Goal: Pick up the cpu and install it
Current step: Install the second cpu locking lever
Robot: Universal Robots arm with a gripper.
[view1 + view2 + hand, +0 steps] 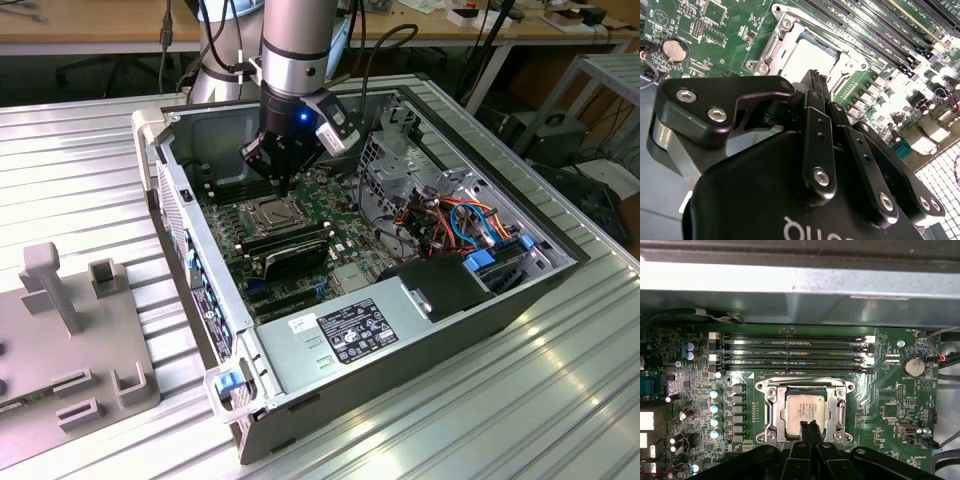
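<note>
- One black two-fingered gripper (810,426) hung inside the open grey metal computer case (420,330), directly above the square black socket with its metal frame (767,407).
- Its fingers (816,90) were pressed together, tips meeting with nothing between them.
- The small flat square cpu with the matte silver-grey top (799,410) lay seated in that socket on the green motherboard (890,400), just below the fingertips.
- Long black RAM sticks (790,352) ran beside the socket.
</note>
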